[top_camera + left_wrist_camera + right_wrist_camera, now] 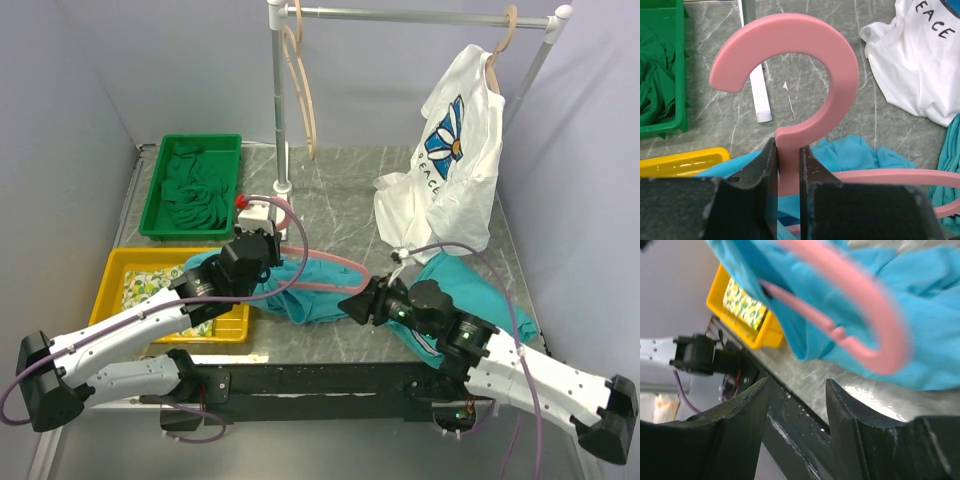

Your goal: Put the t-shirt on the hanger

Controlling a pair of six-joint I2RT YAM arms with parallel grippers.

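Observation:
The turquoise t-shirt (305, 300) lies crumpled on the marble table between both arms, and the pink hanger (325, 262) is partly threaded through it. My left gripper (266, 236) is shut on the hanger's neck just below the hook. In the left wrist view the pink hook (790, 75) rises straight above my gripper (788, 155), with the t-shirt (855, 152) behind it. My right gripper (352, 304) hovers at the shirt's near edge. In the right wrist view this gripper (797, 382) is open and empty, just short of the hanger's curved end (875, 315) and the t-shirt (920, 290).
A green bin (200, 139) of green cloths stands at the back left, with a yellow bin (120, 262) in front of it. A clothes rack (420, 15) at the back carries tan hangers (300, 90) and a white flower-print t-shirt (455, 150).

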